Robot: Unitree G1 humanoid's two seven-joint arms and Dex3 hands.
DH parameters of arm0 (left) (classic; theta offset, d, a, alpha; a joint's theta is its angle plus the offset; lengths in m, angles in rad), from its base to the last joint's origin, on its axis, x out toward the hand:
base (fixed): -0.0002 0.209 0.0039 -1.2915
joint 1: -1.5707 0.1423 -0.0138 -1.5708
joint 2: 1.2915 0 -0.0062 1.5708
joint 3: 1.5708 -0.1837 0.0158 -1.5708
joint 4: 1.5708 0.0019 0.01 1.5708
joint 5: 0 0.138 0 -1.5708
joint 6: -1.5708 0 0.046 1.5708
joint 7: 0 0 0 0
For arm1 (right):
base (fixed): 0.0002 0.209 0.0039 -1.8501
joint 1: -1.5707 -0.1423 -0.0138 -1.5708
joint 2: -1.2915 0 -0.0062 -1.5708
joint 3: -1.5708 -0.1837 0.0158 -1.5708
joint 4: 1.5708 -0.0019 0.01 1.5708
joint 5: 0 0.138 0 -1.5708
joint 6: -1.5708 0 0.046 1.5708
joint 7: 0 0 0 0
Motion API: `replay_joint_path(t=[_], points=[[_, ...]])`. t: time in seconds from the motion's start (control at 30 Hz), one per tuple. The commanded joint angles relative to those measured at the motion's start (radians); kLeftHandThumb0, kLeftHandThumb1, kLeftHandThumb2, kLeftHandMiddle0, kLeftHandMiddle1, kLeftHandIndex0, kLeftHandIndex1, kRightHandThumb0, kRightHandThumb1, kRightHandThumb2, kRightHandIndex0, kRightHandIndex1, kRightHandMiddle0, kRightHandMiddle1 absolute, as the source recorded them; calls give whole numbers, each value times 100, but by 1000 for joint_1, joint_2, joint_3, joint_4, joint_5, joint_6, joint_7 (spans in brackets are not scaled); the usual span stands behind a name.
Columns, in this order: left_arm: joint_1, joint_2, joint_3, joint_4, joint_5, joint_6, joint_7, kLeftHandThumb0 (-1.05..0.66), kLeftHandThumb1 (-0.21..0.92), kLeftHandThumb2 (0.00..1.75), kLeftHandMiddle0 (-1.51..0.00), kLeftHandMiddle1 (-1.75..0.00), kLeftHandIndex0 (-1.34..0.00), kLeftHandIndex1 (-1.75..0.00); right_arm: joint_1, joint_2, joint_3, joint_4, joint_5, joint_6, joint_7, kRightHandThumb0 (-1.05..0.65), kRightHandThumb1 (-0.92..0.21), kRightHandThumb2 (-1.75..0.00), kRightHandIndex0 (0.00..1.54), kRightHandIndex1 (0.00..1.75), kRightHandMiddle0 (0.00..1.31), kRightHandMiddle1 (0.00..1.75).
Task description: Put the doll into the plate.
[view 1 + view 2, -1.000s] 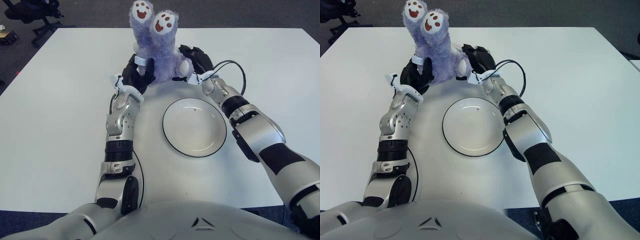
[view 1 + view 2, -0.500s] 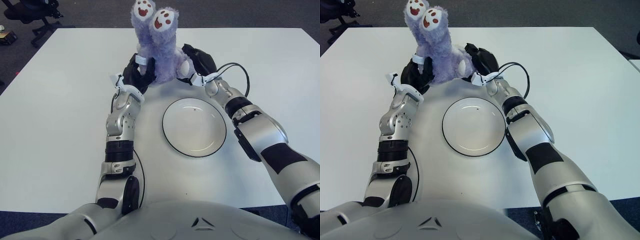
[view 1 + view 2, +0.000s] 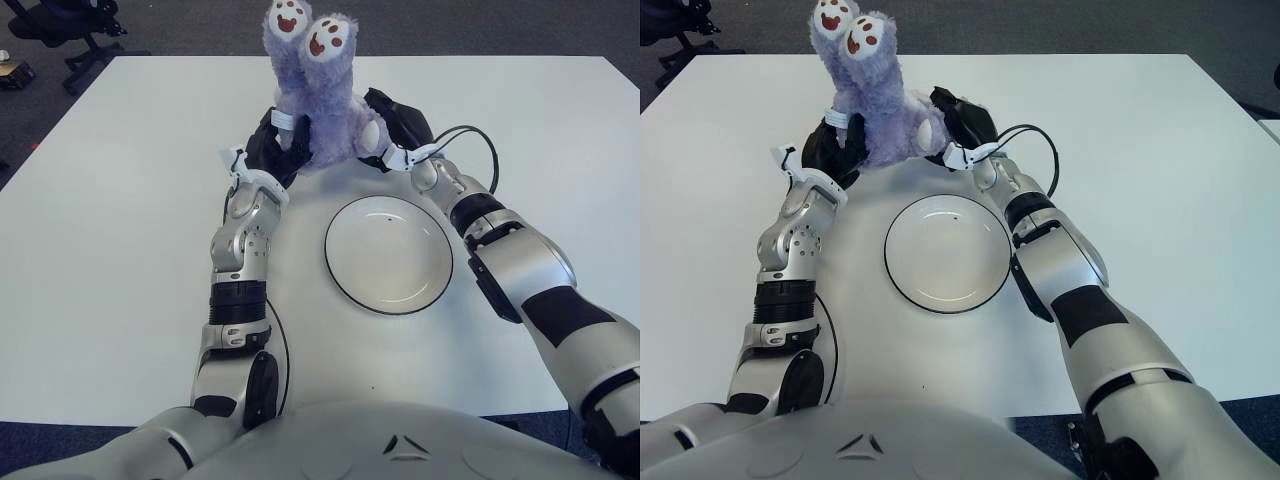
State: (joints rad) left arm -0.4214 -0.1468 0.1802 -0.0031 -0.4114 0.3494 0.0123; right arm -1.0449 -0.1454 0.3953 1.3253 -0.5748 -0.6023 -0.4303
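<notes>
Here, the purple doll [image 3: 322, 110] is clamped between the left hand [image 3: 272, 148] and right hand [image 3: 398, 122], both closed on it, at upper centre above the tabletop [image 3: 120, 220]. A handover from the left hand to the right hand is judged underway; release by the left hand is required next.

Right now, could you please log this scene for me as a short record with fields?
doll: purple plush doll, two pawed limbs pointing up, beyond the plate
left hand: left hand grasps the doll's left side
right hand: right hand presses against the doll's right side
plate: white plate with dark rim, nothing in it, nearer the robot than the doll
surface: white table
task status: doll not yet in the plate
</notes>
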Motion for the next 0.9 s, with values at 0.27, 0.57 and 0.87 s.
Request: replay_joint_path(t=[0.27,0.57,0.87], points=[[-5,90,61,138,-53,-176,-241,19,54,72,-90,-175,-64,-175,-9,-34,22,-11,-33,-43,-31,0,-33,-128,54,175,50,164],[8,170,106,170,-97,-374,-485,-22,79,47,-66,-175,-45,-159,-32,-94,33,-31,-51,-68,-16,0,-31,-131,56,175,50,166],[62,305,75,85,-4,-398,-515,-67,92,60,-41,-132,-21,-99,-36,-126,34,-48,-56,-58,-22,0,-29,-133,57,175,49,168]])
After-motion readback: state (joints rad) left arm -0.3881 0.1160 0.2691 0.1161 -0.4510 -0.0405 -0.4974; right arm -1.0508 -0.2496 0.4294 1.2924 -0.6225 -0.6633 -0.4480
